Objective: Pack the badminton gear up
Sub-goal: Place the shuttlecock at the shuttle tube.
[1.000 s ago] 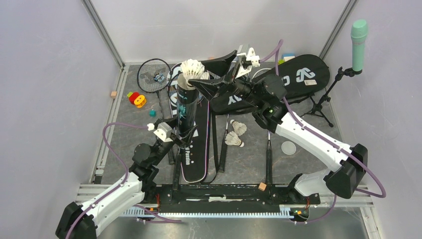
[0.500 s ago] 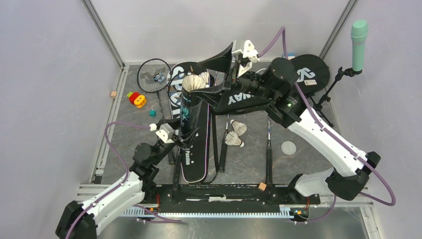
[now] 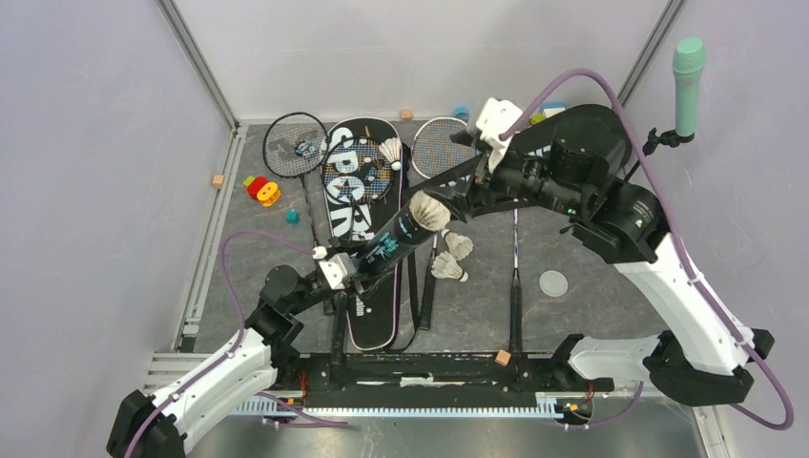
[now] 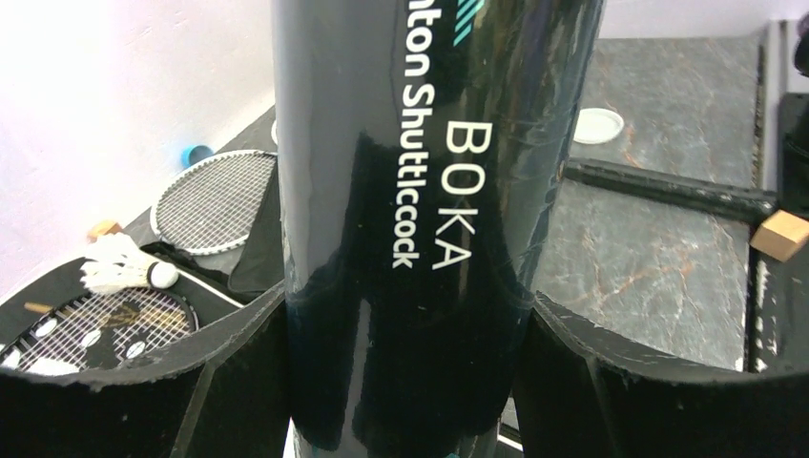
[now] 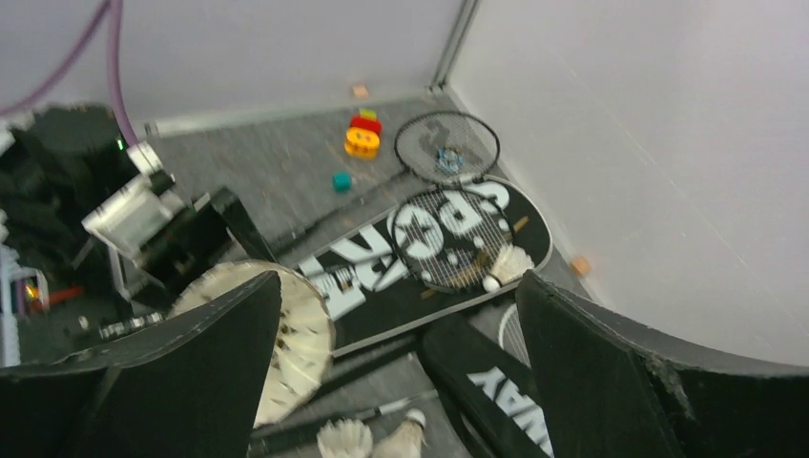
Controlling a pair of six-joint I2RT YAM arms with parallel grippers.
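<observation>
aslant, black tube (image 3: 389,244) between left jaws, shuttlecock (image 3: 430,210) in mouth

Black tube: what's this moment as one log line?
left fingers: gripping black tube, tilted | right fingers: open, empty | loose shuttlecocks: two on table, one on SPORT bag

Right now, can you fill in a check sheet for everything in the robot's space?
Surface: grey stone-look table.
Job's things: tilted black tube, shuttlecock at its mouth; rackets, SPORT bag, CROSSWAY bag and loose shuttlecocks lying out.
Clutter: toy blocks, mint microphone, white disc.
Grippers: left gripper fingers shut on the black tube; right gripper fingers open, empty.
Cables: purple cable looping off each arm.
Surroundings: plain walls, metal frame.
</observation>
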